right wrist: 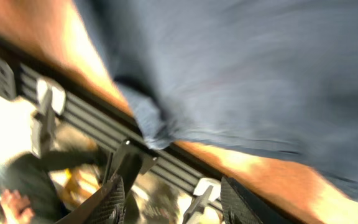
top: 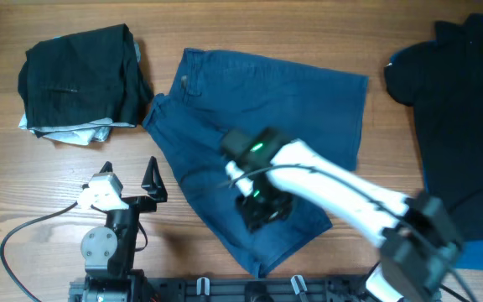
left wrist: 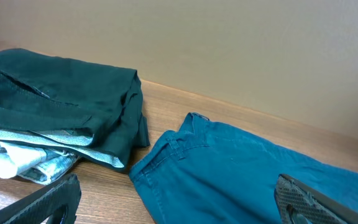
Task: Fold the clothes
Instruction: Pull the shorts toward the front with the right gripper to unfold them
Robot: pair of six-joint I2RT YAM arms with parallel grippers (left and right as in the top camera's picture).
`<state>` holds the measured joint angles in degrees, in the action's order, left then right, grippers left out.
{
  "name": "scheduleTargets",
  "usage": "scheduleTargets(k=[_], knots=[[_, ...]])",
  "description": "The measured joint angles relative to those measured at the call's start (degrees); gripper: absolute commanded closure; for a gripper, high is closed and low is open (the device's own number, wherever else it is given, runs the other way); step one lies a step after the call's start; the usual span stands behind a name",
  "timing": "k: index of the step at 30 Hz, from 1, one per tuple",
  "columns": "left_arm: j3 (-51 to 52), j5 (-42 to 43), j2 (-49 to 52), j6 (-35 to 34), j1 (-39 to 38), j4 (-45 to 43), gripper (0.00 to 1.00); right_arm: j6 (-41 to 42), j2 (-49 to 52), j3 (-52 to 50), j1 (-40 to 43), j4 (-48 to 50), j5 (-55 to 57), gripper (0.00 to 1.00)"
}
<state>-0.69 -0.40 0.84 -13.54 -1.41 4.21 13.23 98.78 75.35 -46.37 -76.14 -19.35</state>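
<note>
Blue denim shorts [top: 258,126] lie spread flat at the table's middle; they also show in the left wrist view [left wrist: 247,174] and blurred in the right wrist view [right wrist: 241,74]. My right gripper [top: 262,214] hovers over the shorts' near leg, open and empty [right wrist: 173,199]. My left gripper [top: 151,180] rests at the near left, open and empty [left wrist: 179,211], just left of the shorts' waistband. A stack of folded dark clothes [top: 78,80] lies at the far left [left wrist: 55,118].
A dark navy polo shirt [top: 468,117] lies at the right edge of the table. A black rail [top: 250,289] runs along the near edge, with a cable [top: 23,235] looping beside the left arm's base.
</note>
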Motion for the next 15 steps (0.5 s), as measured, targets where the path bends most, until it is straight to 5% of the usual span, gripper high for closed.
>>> scheduleTargets(k=[3,5,11,15], knots=[[0.0,0.0,0.0,0.0,0.0,0.0,0.00,0.5,-3.4,0.1,10.2,3.4,0.4,0.70],[0.0,0.0,0.0,0.0,0.0,0.0,0.00,0.8,-3.8,0.1,20.0,7.7,2.4,0.94],[0.0,0.0,0.0,0.0,0.0,0.0,0.00,1.8,-1.6,0.2,36.0,27.1,8.3,0.96],[0.0,0.0,0.0,0.0,0.0,0.0,0.00,1.9,3.7,0.2,37.6,37.7,10.9,0.96]])
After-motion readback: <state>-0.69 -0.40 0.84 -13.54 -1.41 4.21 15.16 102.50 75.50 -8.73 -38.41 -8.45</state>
